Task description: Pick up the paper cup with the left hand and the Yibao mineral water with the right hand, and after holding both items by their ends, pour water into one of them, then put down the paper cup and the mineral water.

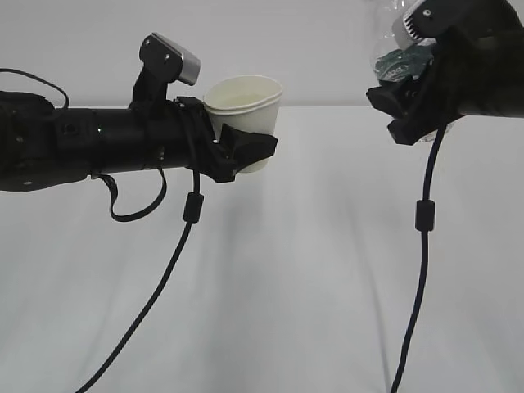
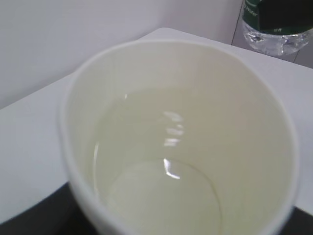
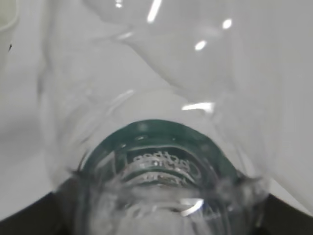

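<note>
The cream paper cup [image 1: 244,106] hangs upright above the table, left of centre, with my left gripper [image 1: 252,146] shut on its lower half. In the left wrist view the paper cup [image 2: 186,73] fills the frame and holds clear water [image 2: 161,196] in its bottom. At the top right, my right gripper [image 1: 407,100] is shut on the Yibao mineral water [image 1: 399,59], lifted higher than the cup and apart from it. Its green label and clear plastic show; the rest is hidden by the gripper. The right wrist view looks along the bottle [image 3: 156,147].
The white table [image 1: 327,270] lies below both arms, against a pale wall. Black cables [image 1: 422,214] hang down from each arm toward the table's front. The bottle's clear base [image 2: 274,34] shows at the top right of the left wrist view.
</note>
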Tool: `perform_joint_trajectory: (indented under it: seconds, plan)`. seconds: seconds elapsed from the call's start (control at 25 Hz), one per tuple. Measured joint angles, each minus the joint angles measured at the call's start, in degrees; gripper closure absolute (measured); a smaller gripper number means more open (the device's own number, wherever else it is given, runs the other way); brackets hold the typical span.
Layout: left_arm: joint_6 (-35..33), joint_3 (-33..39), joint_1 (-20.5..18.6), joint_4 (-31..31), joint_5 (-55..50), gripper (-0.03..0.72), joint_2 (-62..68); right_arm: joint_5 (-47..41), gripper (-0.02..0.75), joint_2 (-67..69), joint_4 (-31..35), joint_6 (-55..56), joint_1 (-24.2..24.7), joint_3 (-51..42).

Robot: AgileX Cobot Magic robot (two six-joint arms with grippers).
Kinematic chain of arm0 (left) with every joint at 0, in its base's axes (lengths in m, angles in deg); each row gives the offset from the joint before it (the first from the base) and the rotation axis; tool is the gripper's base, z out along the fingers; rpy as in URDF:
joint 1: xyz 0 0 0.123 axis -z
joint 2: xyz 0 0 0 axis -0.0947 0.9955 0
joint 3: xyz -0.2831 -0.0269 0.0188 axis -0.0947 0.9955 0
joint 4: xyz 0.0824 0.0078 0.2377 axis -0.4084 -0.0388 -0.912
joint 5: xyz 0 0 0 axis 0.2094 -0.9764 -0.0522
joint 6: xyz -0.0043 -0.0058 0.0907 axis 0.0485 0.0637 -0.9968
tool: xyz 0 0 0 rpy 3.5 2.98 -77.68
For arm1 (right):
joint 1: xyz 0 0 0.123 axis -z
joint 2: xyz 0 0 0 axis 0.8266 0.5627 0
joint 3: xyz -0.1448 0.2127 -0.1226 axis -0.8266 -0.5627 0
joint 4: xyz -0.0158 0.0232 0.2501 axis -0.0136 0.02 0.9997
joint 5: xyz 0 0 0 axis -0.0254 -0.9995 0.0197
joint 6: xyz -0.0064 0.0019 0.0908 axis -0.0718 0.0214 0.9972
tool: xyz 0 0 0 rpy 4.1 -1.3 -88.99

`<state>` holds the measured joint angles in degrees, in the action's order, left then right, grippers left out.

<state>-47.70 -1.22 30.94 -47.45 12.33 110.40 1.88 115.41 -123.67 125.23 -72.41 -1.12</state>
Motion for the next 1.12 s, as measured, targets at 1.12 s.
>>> perform_joint_trajectory:
  seconds: [1.12]
  plan:
    - [-0.73,0.00,-1.47,1.47,0.41,0.235,0.00,12.65,0.286,3.56,14.81,-4.74,7.97,0.09]
